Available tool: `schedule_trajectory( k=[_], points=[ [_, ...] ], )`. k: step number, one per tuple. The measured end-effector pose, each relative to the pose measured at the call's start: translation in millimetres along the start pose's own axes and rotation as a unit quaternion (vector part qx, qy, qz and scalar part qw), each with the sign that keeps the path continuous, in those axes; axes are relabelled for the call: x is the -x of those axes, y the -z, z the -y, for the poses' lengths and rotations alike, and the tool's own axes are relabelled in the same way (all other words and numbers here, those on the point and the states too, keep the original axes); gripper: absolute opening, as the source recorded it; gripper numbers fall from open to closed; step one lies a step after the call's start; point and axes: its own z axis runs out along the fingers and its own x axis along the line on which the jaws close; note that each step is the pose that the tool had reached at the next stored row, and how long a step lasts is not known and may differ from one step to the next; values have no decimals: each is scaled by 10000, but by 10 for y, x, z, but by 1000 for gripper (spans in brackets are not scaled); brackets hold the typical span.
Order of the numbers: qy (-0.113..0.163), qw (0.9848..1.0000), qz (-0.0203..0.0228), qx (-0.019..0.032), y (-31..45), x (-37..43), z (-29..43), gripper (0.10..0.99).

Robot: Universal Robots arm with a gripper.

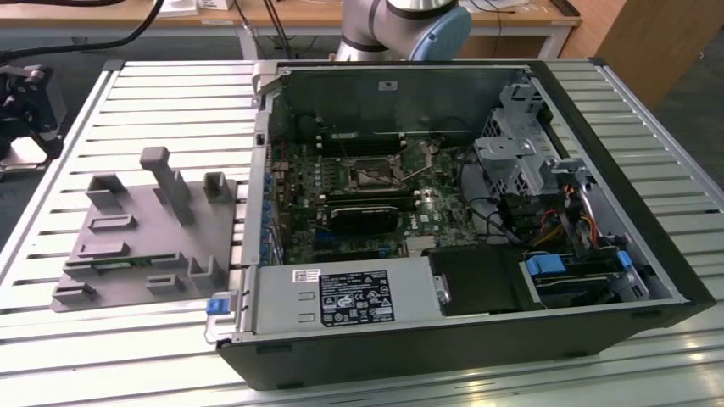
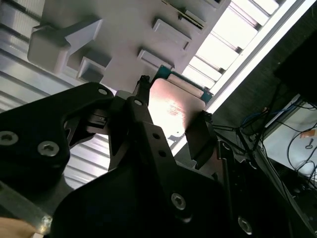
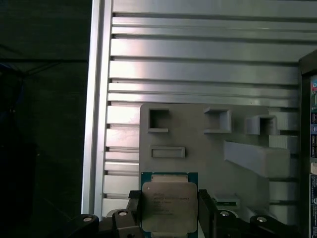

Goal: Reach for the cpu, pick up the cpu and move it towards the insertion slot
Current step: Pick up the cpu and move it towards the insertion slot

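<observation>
Grips the cpu (image 3: pixel 168 201) in the hand (image 3: pixel 169 210), fingers (image 3: pixel 206 212) closed against two opposite edges, with the shiny silver top and green rim plain in both wrist views. Holds it above the grey fixture plate (image 3: pixel 198 148) with raised blocks, lying on the slatted metal surface (image 3: pixel 198 49). Has it well apart from the insertion slot (image 1: pixel 371 174), a square socket on the motherboard (image 1: pixel 339 233) inside the open computer case (image 1: pixel 453 356), seen to the exterior view's right of the fixture plate.
</observation>
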Motion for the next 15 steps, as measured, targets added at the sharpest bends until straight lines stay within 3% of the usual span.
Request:
schedule_trajectory(
  k=[15],
  points=[
    [0,10000,0,0,313,-5,-18,541]
  ],
)
